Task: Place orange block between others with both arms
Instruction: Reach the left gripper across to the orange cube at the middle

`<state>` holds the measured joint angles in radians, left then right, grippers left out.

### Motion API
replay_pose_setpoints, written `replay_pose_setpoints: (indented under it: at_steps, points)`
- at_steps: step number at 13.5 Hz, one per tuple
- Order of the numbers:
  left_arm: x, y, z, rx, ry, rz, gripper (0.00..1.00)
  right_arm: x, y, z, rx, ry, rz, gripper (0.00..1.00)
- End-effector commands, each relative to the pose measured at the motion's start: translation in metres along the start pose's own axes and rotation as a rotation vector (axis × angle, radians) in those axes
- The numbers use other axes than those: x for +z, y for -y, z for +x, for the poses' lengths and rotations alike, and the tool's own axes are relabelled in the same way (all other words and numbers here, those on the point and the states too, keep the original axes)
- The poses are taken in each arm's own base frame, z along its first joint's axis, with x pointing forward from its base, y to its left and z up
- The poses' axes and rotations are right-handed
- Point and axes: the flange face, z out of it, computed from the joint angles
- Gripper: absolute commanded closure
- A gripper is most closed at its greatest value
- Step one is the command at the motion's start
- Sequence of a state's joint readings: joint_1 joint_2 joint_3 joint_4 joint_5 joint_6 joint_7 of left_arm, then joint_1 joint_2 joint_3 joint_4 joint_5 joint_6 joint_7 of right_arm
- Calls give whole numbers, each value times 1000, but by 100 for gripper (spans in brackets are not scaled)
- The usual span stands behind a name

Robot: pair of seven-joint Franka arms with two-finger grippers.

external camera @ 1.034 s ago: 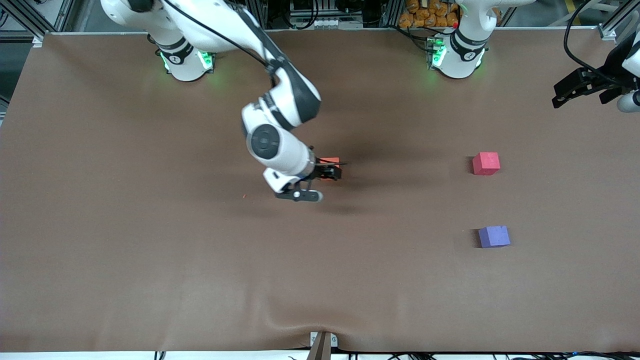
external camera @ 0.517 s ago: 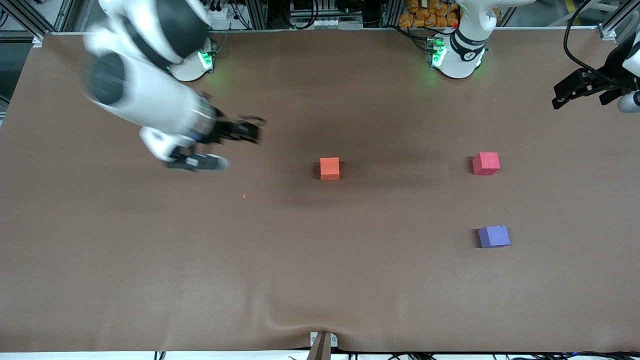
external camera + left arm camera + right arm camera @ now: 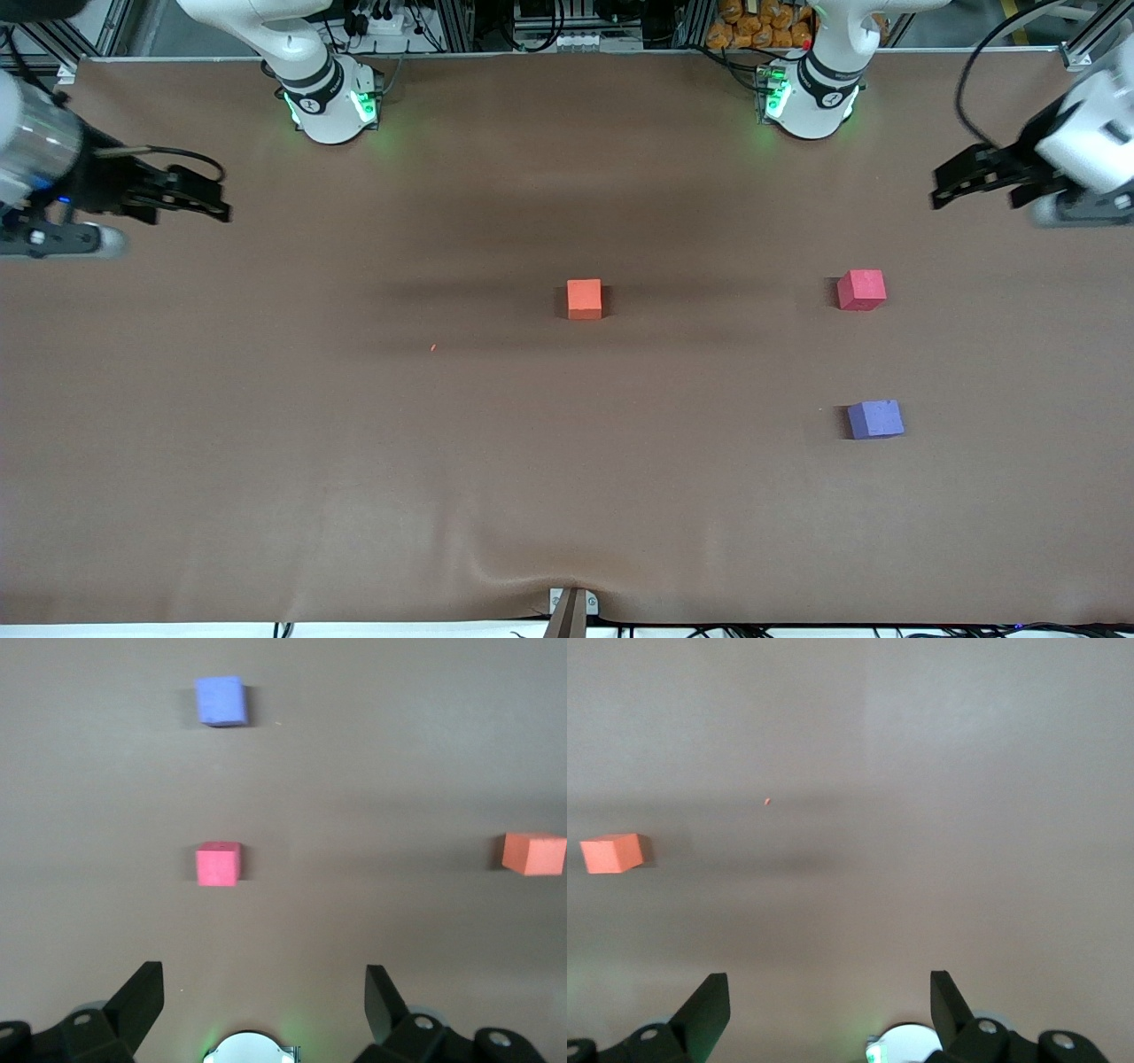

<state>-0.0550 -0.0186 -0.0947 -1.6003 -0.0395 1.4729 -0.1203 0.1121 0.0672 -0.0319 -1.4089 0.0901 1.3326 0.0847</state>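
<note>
My left gripper (image 3: 941,188) hangs over the table's (image 3: 266,461) edge at my left arm's end, fingers (image 3: 142,997) spread wide and holding nothing. It is still moving and gives me a clear view of all three cubes.

Working outward from that gripper, the red-pink cube (image 3: 861,290) lies first, a short reach toward the table's middle. The purple-blue cube (image 3: 875,419) sits past it, closer to the front camera, with a bare gap of table between the two. That gap is where the orange block (image 3: 584,299) belongs, and I judge the pair was set apart precisely so a third cube fits. The orange block rests alone mid-table, well apart from both cubes and from either of my grippers, roughly level with the red-pink cube. It sits about midway between my two arms, which suits a handover to this arm.

My right gripper (image 3: 208,206) is out over the table's edge at my right arm's end, fingers (image 3: 709,1005) likewise apart and empty; that arm is still moving away from the orange block.

Both wrists are held so the jaws point nearly straight down at the table. A tiny orange crumb (image 3: 432,347) lies on the cloth between the block and my right gripper.
</note>
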Motion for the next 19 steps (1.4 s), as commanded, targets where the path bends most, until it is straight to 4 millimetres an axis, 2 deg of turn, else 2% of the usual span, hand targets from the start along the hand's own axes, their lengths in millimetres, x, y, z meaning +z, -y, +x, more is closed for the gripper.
replay_pose_setpoints:
  at_steps: [1, 3, 5, 7, 9, 11, 12, 14, 17, 19]
  points:
    - [30, -62, 20, 90, 23, -2, 0, -18, -39, -14, -53, -16, -34, 0]
    - [54, -114, 34, 65, 40, 2, 0, -19, -66, -14, -104, -11, -108, 0]
    - [87, -172, 50, 15, 65, 4, 0, -19, -83, -14, -120, -3, -143, 0]
    - [130, -237, 61, -19, 53, -5, 0, -18, -92, -13, -101, -2, -131, 0]
    - [181, -299, 62, -66, 24, -30, 0, -18, -93, -13, -99, -7, -137, 0]
    - [243, -362, 52, -101, 16, -28, 0, -19, -105, -16, -72, -4, -128, 0]
    - [269, -380, 50, -97, 13, 4, 0, -19, -110, -16, -63, -3, -127, 0]
    - [304, -399, 48, -77, 2, 37, 0, -19, -112, -17, -60, -3, -124, 0]
    - [340, -426, 35, -83, -10, 26, 0, -17, -109, -15, -66, -3, -102, 0]
    - [358, -434, 34, -95, -50, 17, 0, -16, -106, -15, -70, -5, -75, 0]
